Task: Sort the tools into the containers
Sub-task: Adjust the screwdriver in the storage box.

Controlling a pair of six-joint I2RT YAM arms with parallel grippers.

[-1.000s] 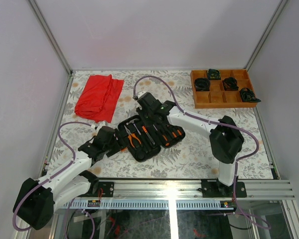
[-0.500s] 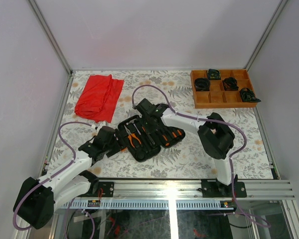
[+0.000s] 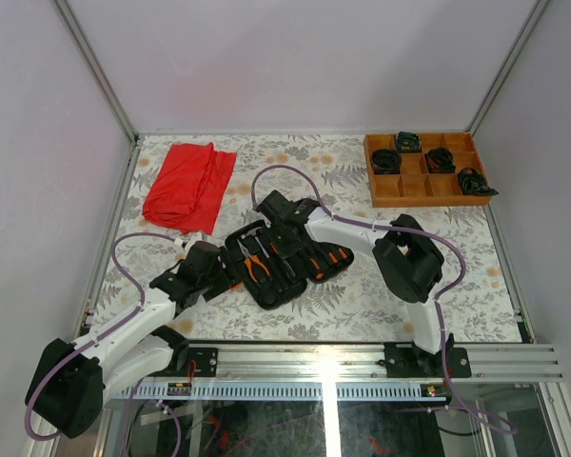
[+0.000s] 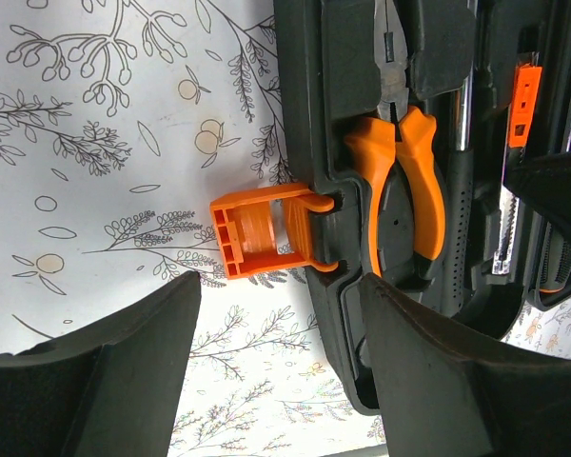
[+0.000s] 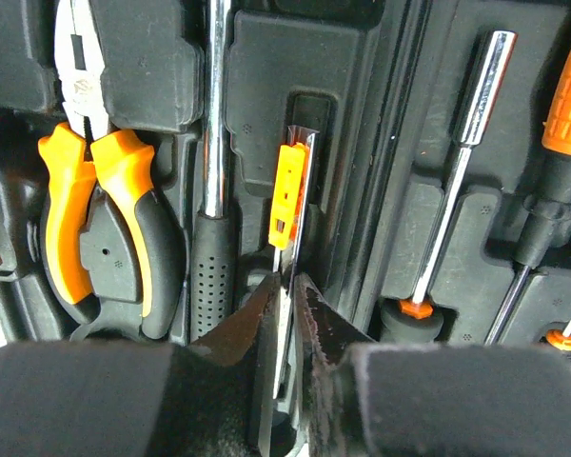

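Pale lilac walls [image 3: 295, 57] enclose a floral-patterned tabletop [image 3: 381, 295] — evenly, softly lit.

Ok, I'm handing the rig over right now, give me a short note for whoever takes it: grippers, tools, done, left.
Left gripper: open, beside the case's orange latch, holding nothing.
Right gripper: shut on the thin orange-tabbed tool, which lies in its slot.
Tool case: open, mid-table; pliers, hammer and screwdrivers sit in their slots.
Done: those tools are sorted; none shows outside the case.
Left: probably release the thin tool once seated, then perhaps close and latch the case.
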